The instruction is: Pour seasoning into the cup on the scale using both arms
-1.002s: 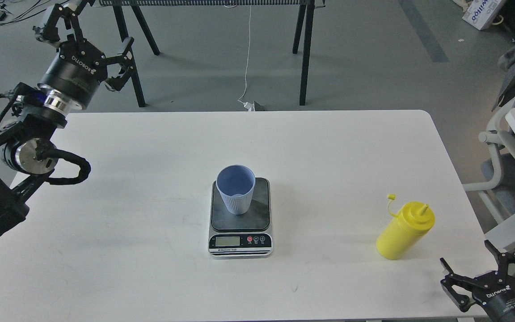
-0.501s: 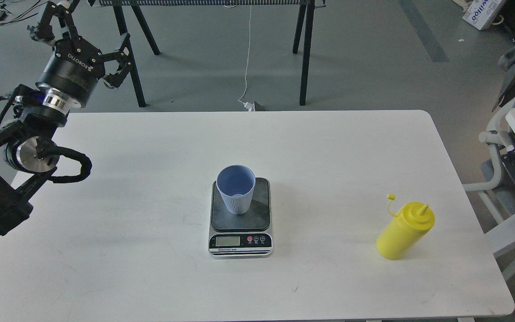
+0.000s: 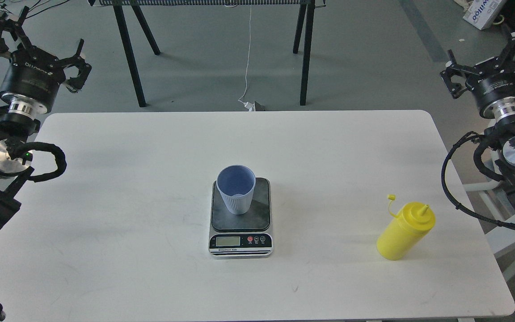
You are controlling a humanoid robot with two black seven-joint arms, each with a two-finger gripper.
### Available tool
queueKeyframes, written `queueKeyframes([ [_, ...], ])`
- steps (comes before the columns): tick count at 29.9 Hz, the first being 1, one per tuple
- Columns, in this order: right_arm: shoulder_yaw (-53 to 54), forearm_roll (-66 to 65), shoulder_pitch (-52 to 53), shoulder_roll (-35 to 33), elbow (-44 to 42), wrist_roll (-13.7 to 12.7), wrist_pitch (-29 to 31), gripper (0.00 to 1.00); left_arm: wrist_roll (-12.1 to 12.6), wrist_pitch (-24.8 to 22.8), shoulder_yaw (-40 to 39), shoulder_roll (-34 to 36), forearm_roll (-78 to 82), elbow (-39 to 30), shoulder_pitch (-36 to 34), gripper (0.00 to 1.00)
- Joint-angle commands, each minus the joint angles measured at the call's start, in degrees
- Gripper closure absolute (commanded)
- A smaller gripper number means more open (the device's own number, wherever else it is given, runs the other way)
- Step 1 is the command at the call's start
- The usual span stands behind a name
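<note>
The light blue-grey cup (image 3: 236, 188) stands upright on the dark plate of the scale (image 3: 240, 217) at the middle of the white table. The yellow seasoning bottle (image 3: 405, 230) stands upright at the table's right front, its tethered cap off the nozzle. My left gripper (image 3: 34, 38) is open and empty, raised beyond the table's far left corner. My right gripper (image 3: 490, 47) is open and empty, raised beyond the table's far right corner, well above and behind the bottle.
The white table (image 3: 150, 179) has a rounded right edge. Black trestle legs (image 3: 304, 49) stand on the grey floor behind it, with a white cable (image 3: 246, 67). A white chair frame (image 3: 499, 147) and a cardboard box (image 3: 481, 11) are at the right.
My right arm has swung up from the bottom right corner to the far right. My left gripper has moved left and away from the table. Cup, scale and bottle have not moved.
</note>
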Motion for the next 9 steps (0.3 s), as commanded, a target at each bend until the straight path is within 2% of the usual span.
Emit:
queueKeyframes([
  [1,-0.2,-0.1,1.5,2.1,-1.3,0.0,0.0,0.01,1.8,-0.5,-1.0,-0.7,-0.1,0.9,-0.2,0.00],
  [4,-1.1,-0.1,1.6,2.8,-1.2,0.3,0.0,0.01,3.0,-0.1,-1.0,-0.7,-0.1,0.9,-0.6,0.00],
  [9,-1.4,-0.1,1.2,2.7,-1.0,0.0,0.0,0.01,3.0,0.1,-1.1,-0.7,-0.1,0.9,-1.1,0.00],
])
